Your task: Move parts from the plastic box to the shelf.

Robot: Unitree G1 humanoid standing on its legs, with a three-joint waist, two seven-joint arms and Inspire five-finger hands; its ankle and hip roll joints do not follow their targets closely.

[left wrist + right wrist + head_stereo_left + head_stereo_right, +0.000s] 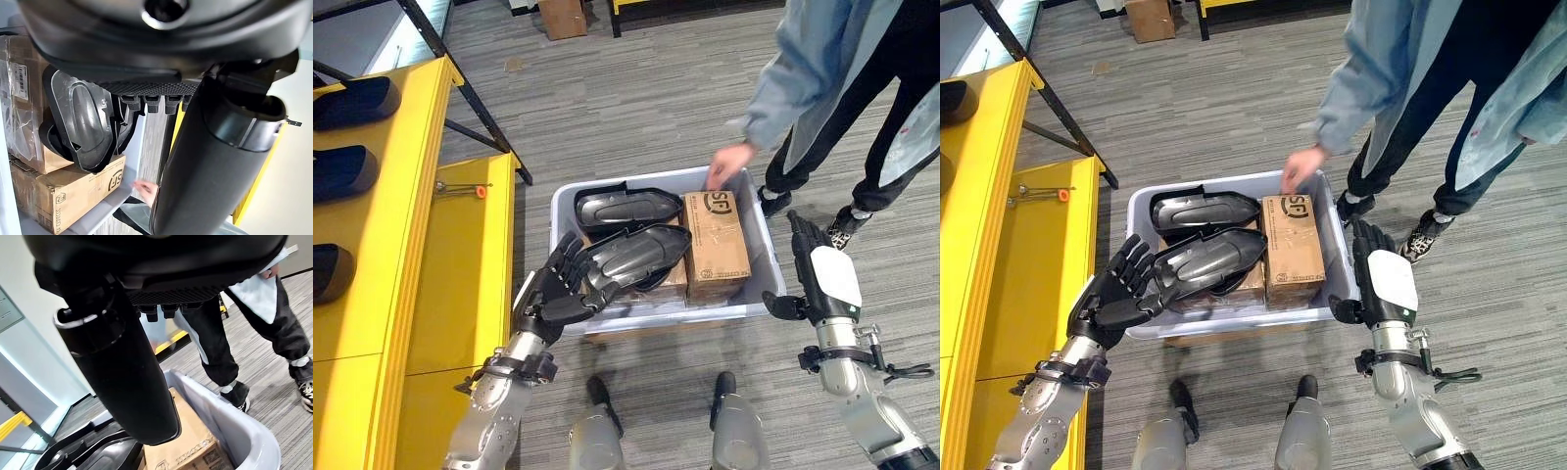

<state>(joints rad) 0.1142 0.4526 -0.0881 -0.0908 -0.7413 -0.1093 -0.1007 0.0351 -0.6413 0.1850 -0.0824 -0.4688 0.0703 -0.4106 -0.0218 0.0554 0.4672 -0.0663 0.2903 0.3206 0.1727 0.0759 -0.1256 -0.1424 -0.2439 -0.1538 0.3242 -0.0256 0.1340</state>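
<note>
The pale plastic box (558, 211) stands on the floor in front of me. It holds two cardboard cartons (716, 245) and a black moulded part (626, 207) at the back. A second black part (636, 257) lies tilted across the box's front. My left hand (556, 291) is open at its near end; the part's ribbed underside (83, 122) shows in the left wrist view. My right hand (824, 272) hangs open just outside the box's right wall (234, 418), thumb near the rim. The yellow shelf (421, 206) stands at the left.
Three black parts (344, 172) lie on the shelf's upper level. A small orange-tipped tool (462, 188) rests on its lower ledge. A person stands beyond the box, one hand (728, 164) reaching onto the carton's far end. A black frame leg (470, 93) slants behind the shelf.
</note>
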